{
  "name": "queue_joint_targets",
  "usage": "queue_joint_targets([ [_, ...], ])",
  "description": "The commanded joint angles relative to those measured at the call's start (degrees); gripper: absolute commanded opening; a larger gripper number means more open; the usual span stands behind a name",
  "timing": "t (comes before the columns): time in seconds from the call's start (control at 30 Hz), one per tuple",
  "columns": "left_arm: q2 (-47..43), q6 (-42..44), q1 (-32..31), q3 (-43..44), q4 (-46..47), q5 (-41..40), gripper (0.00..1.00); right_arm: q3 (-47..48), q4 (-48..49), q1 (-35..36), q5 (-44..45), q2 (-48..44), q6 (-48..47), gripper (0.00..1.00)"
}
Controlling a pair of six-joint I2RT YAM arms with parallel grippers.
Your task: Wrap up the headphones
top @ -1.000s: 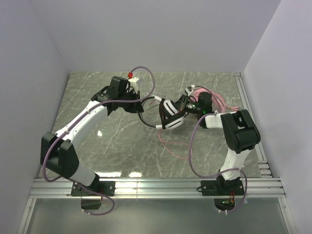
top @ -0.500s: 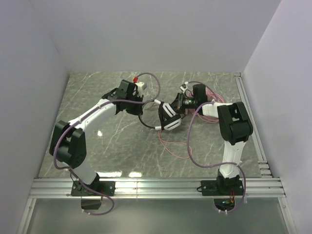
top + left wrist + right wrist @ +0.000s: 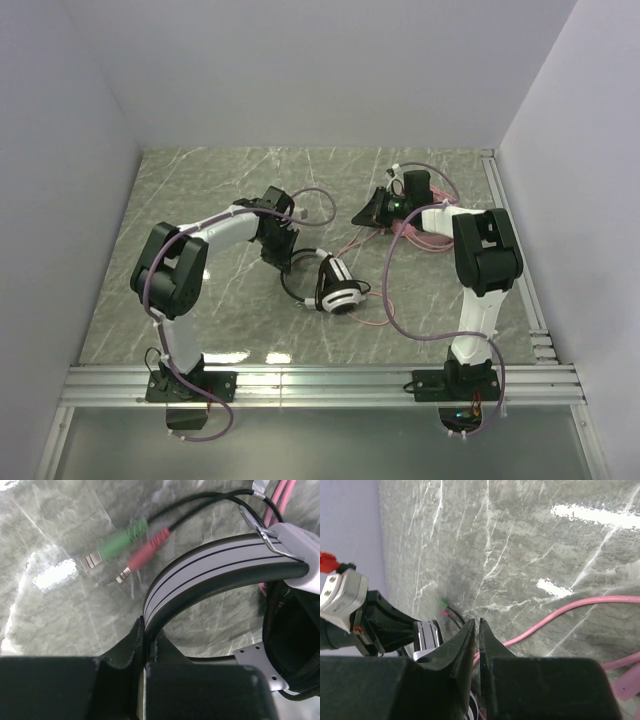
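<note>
The black and white headset [image 3: 215,565] sits clamped in my left gripper [image 3: 145,627]. My right gripper [image 3: 476,622] stands barely parted, with the pink cable [image 3: 560,612] just beyond its tips.

The left gripper [image 3: 146,632] is clamped by its jaws on the headphones [image 3: 225,560]; the right gripper [image 3: 477,627] is held far out, jaws barely parted.

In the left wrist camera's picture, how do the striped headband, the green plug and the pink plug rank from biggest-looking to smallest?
1. headband: by far the largest, though it is also nearest the camera.
2 and 3. green plug and pink plug: about alike and both blurred, so I would not rank them.
</note>
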Motion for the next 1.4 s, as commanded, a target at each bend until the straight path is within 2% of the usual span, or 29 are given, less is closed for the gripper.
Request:
queue_joint_targets([
  [0.0,0.3,-1.69,1.66,3.66,-0.45,3.64,0.0,1.38,0.28,0.0,0.74,-1.51,-1.81,0.15],
  [0.27,1.89,-4.15,6.32,3.22,-1.24,5.05,0.0,-0.12,-0.69,0.0,2.76,-6.25,-2.51,0.18],
  [0.47,3.55,-4.68,6.5,3.83,-1.68,5.41,0.0,-1.87,-4.03,0.53,5.65,-12.31,-4.62,0.3],
  [0.57,3.91,-6.61,7.2,3.92,-2.03,4.36,0.0,-2.05,-7.37,1.93,10.91,-15.3,-7.52,0.43],
  [0.73,3.56,-7.05,10.98,2.78,-1.07,6.72,0.0,-0.47,-15.63,3.6,19.36,-15.41,-10.34,0.51],
  [0.8,3.65,-7.32,11.15,2.61,-0.89,6.72,0.0,0.76,-17.39,4.65,23.75,-14.18,-10.34,0.75],
  [1.0,4.7,-8.2,13.34,2.43,-0.8,6.98,0.0,5.59,-24.41,7.99,34.82,-9.7,-6.4,0.79],
  [1.3,4.88,-8.46,14.06,2.08,-0.28,7.34,0.0,12.18,-28.46,10.81,45.29,-1.52,5.02,0.76],
  [1.37,4.61,-8.63,14.06,2.08,-0.28,7.08,0.0,11.84,-28.47,11.6,45.3,-0.81,6.18,0.76],
])
